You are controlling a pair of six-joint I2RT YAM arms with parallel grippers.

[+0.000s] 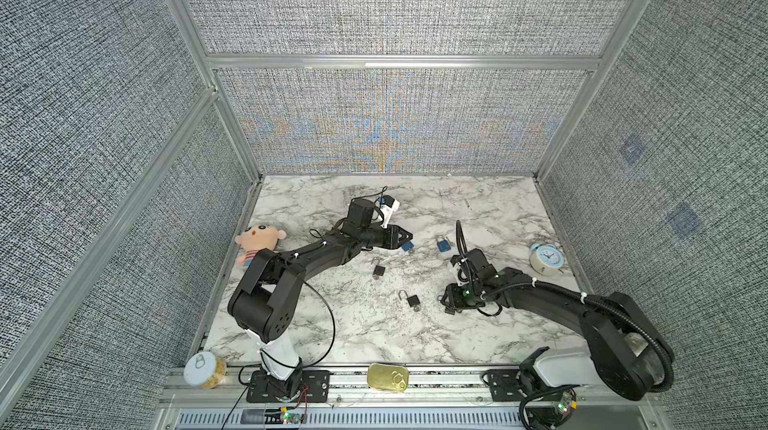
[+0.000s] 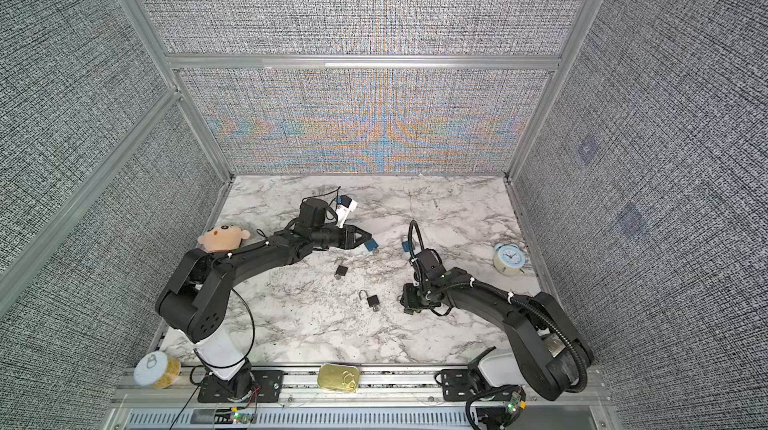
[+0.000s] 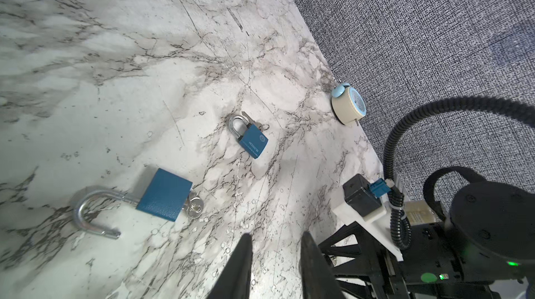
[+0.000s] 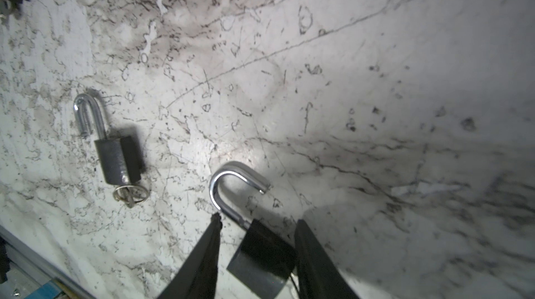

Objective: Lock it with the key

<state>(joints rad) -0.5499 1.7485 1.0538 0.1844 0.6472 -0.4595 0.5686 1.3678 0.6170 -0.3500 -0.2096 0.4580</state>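
Padlock first: the black padlock point(image 4: 260, 257) we're after lies on the marble table point(image 4: 376, 80), right between the fingers of the right gripper point(image 4: 257, 221). Its shackle is swung open and points away from the wrist. The jaws stand part way apart. One finger looks to be against the edge of the body and the other shows a clear gap, so we'd call it straddled, not gripped. The keyhole end is cut off by the frame edge, so we can't tell whether a key sits in it. In both top views the gripper hides this lock only partly.

Near it lies a second black padlock point(image 4: 118, 158), also unlatched, with a key ring point(image 4: 130, 193) at its base. A third black padlock point(image 1: 379, 270) lies over toward the left arm, too small for us to read its shackle.

The left gripper point(image 3: 275, 242) hovers with its jaws a little apart and nothing in them. It's near an open blue padlock point(image 3: 163, 193) that has a key in its base. Beyond that lie a shut blue padlock point(image 3: 254, 142) and an alarm clock point(image 3: 348, 106) at the table's edge. The left arm partly covers a plush doll point(image 1: 257, 240).
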